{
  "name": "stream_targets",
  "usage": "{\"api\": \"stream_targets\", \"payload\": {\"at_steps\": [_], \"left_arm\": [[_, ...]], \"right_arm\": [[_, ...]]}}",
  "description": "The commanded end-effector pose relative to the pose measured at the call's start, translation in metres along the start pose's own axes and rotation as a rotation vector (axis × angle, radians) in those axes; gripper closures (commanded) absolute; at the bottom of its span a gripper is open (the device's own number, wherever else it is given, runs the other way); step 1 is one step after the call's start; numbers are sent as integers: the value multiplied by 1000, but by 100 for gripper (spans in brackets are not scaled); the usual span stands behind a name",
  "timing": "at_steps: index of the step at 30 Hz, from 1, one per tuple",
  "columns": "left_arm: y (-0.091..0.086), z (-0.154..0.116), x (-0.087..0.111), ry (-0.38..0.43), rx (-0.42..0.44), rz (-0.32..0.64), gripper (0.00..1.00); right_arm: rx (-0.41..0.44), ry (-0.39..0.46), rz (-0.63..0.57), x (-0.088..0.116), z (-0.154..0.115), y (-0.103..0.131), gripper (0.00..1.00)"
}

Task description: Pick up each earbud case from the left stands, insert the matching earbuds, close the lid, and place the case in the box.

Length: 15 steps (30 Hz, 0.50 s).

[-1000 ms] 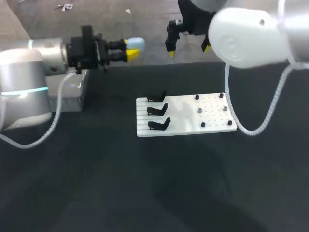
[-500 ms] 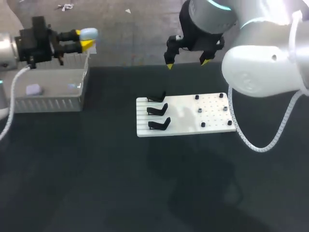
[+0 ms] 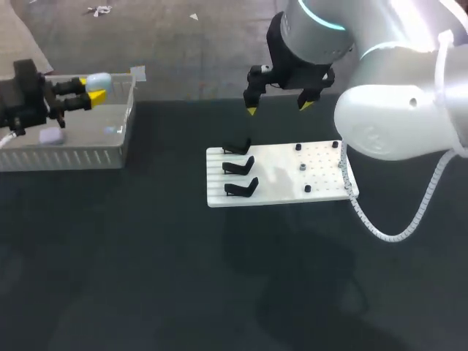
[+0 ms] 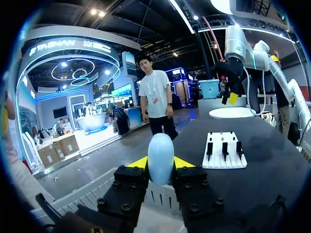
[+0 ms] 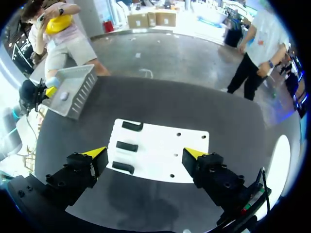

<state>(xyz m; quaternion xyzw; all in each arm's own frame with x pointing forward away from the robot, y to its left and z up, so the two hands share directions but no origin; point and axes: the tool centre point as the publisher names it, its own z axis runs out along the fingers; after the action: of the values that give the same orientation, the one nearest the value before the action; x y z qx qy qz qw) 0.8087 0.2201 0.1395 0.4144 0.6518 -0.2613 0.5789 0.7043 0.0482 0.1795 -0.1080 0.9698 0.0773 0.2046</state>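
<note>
My left gripper (image 3: 89, 89) is shut on a pale blue earbud case (image 3: 100, 80) with its lid closed, hanging over the far part of the clear box (image 3: 80, 155) at the table's left. In the left wrist view the case (image 4: 161, 156) stands upright between the yellow tips, with the box rim (image 4: 92, 195) under it. Another pale case (image 3: 50, 135) lies in the box. The three black stands (image 3: 240, 167) on the white board (image 3: 281, 191) are bare. My right gripper (image 3: 277, 107) hangs open above the board's far edge; in its own view the gripper (image 5: 145, 154) holds nothing over the board (image 5: 160, 155).
Small black pegs and a grey one (image 3: 302, 167) dot the board's right half. The box (image 5: 75, 92) lies to the left of the board, with dark table between them. My right arm's white cable (image 3: 380, 232) loops down past the board's right end.
My left arm has swung left with the case, from the table's far edge to over the box. My right gripper has shifted slightly left and lower, staying open.
</note>
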Motion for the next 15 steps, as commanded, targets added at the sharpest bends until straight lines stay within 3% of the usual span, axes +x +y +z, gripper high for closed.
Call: {"api": "stream_targets", "payload": {"at_steps": [1,8,14,15], "left_arm": [[1,6,23,-16,-7,-25,100],[-2,3,54,-2,-47,-96,100],[-5,-1,61,28,-70,-121,100],[-5,-1,61,27,-72,-122,93]], "right_arm": [[1,6,5,3,1,2,0],[9,15,19,9,1,0,0],[12,19,25,11,2,-1,0],[11,18,25,11,2,-1,0]]}}
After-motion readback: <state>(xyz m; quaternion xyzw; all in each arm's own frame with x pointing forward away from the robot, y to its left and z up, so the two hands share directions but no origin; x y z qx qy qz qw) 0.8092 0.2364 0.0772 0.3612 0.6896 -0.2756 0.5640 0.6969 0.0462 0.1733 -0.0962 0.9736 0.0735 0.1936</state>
